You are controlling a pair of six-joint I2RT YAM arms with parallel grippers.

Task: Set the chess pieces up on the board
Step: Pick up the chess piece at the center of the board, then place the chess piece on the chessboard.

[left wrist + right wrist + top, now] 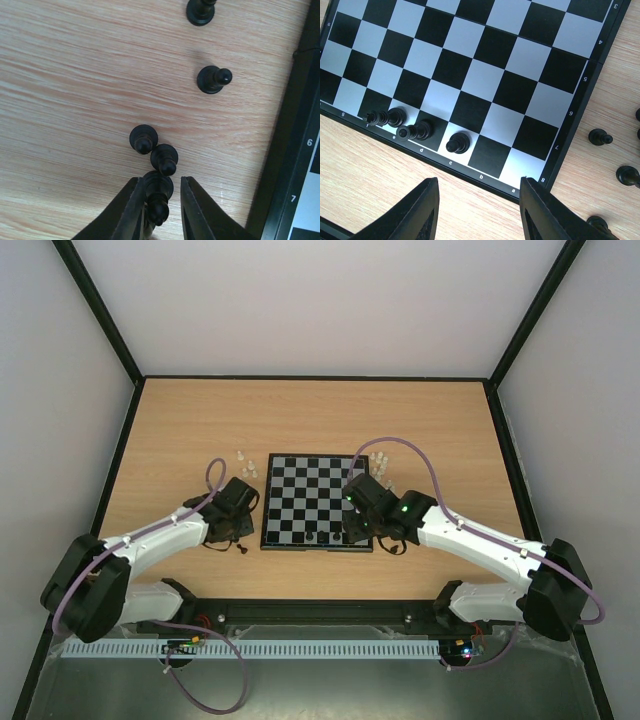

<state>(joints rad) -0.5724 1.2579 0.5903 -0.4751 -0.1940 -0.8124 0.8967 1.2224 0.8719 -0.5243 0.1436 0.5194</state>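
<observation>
Left arm (150, 535): reaches from its base at the near left corner, forward and inward. The wrist is lowered over the table (300, 410) just off the left rim of the chessboard (317, 502).
Left gripper (161, 180): points down at the wood. Its two fingers stand a little apart, one on each side of a single black piece (158, 196).
Left grip status: a sliver of wood shows between that piece and the right-hand finger. Contact on the other side cannot be told, so no clamp is confirmed.
Loose pawns, left side: two black pawns (143, 138) (164, 158) touch each other, just ahead of the straddled piece. Two more (212, 79) (201, 11) stand farther on, apart from the cluster and nearer the board rim.
Right arm (480, 538): reaches from its base at the near right corner, forward and inward. The wrist sits over the near right corner of the chessboard.
Right gripper (478, 181): fingers spread wide with nothing between them. It hovers over bare wood just outside the board's rim, by the corner marked a and 8.
Chessboard: lies flat at the middle of the table, between the two wrists.
Pieces on board: three black pieces (385, 117) (417, 131) (458, 142) stand on adjoining squares of the edge row nearest the right gripper.
Loose black pieces, right wrist view: five (600, 136) (626, 175) (595, 222) stand on the wood beyond the numbered rim.
Translucent whitish pieces: one small group (245, 466) stands off the far left corner of the board. Another (380, 462) stands off the far right corner.
</observation>
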